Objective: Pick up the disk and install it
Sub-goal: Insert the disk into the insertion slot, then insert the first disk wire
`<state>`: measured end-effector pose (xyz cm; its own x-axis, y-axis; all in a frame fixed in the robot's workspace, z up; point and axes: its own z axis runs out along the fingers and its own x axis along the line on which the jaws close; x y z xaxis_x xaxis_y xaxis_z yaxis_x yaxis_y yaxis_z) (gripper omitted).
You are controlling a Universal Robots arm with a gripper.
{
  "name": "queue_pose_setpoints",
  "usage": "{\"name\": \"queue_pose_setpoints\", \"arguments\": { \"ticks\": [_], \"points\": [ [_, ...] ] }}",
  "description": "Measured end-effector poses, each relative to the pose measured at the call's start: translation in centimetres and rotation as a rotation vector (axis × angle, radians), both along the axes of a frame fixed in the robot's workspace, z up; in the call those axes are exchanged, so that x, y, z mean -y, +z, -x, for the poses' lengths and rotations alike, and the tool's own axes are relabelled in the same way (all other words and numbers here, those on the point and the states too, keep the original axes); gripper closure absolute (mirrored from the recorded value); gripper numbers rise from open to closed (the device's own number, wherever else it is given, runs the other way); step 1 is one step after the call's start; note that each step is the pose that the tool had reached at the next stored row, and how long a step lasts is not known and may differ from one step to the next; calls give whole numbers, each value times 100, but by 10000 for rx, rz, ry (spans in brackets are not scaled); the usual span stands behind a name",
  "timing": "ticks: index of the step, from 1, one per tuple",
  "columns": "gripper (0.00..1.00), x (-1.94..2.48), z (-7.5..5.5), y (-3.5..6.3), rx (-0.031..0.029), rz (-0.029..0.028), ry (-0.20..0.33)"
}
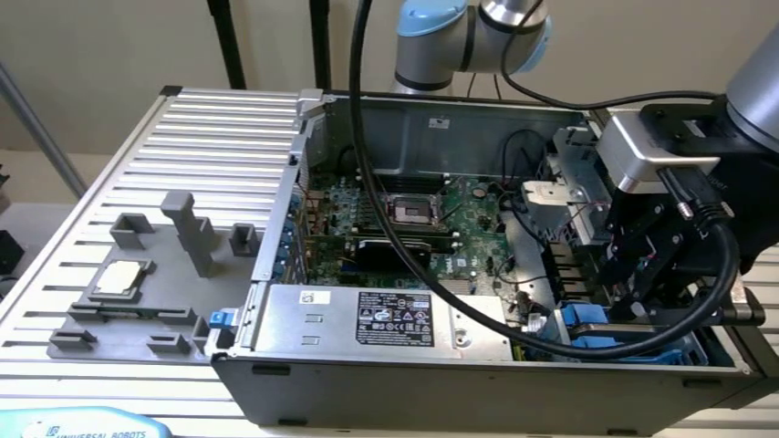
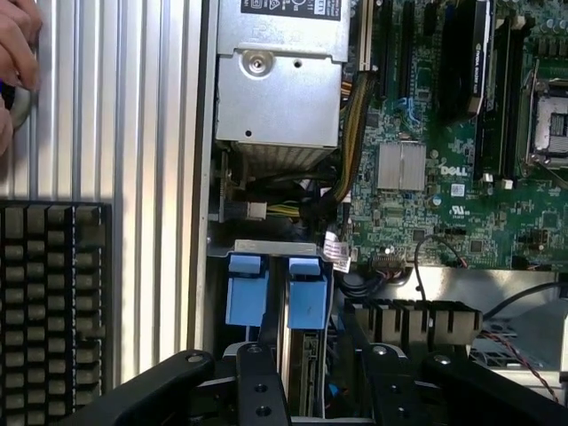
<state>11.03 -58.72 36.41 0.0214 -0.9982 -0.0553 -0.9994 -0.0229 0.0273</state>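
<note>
The disk (image 2: 306,306) stands edge-on in the drive bay of the open computer case (image 1: 365,383), with its bright blue carrier end facing the wrist camera. A second blue carrier (image 2: 247,293) sits in the slot beside it. My gripper (image 2: 315,386) hangs right over this bay, one black finger (image 2: 259,382) on each side of the disk's slot, and a gap shows between the disk and the far finger. In the exterior view the gripper (image 1: 636,297) is low inside the case at the exterior view's right, above the blue carriers (image 1: 597,330).
The grey power supply box (image 1: 365,319) lies along the case's near wall, next to the bay. The motherboard (image 1: 402,228) fills the case floor. A small silver processor chip (image 1: 122,278) rests on the grey fixture outside. A person's hand (image 2: 13,53) is at the ribbed table's edge.
</note>
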Motion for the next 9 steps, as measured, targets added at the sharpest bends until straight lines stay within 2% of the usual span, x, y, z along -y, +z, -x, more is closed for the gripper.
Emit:
{"name": "queue_pose_setpoints", "arguments": {
  "ticks": [9],
  "points": [
    [60,0,0,0,0,0,0]
  ]
}}
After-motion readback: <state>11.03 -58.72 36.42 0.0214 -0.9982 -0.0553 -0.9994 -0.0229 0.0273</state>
